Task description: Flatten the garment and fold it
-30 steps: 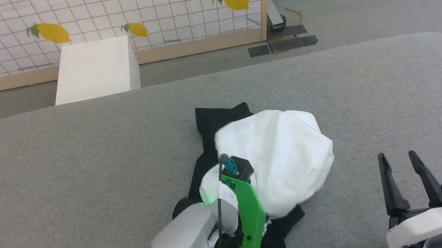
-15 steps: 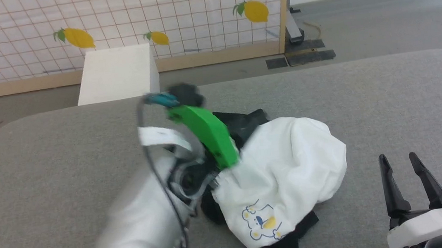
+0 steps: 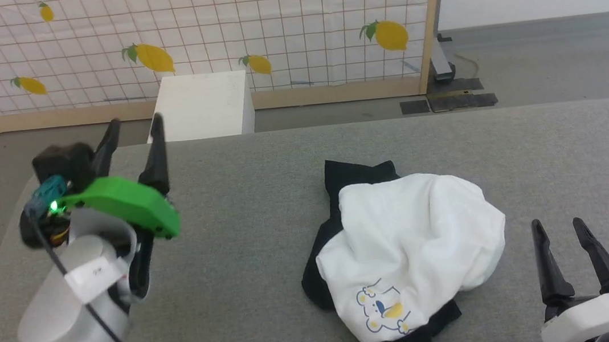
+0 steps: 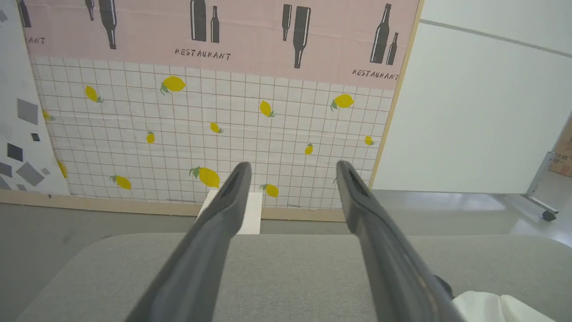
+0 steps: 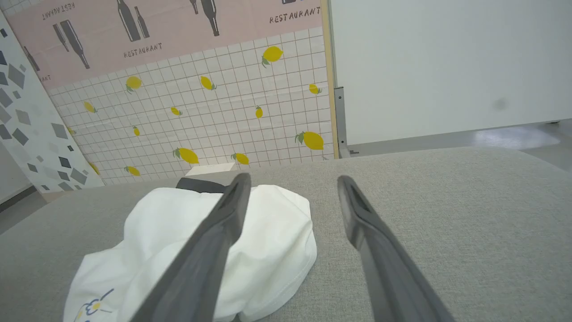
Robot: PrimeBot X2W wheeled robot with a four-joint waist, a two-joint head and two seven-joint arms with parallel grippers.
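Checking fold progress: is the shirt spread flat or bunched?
Bunched: the shirt lies in a rumpled white mound with black sleeves crumpled beneath it.

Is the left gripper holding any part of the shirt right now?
No, the left gripper is open and empty, apart from the garment lying crumpled on the table.

One garment (image 3: 419, 221), one box (image 3: 205, 105), two grippers (image 3: 135, 121) (image 3: 556, 222)

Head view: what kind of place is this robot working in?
Probably a staged lab or studio set, not a home: a grey cloth-covered table, a freestanding lemon-print backdrop panel, and a bare grey floor.
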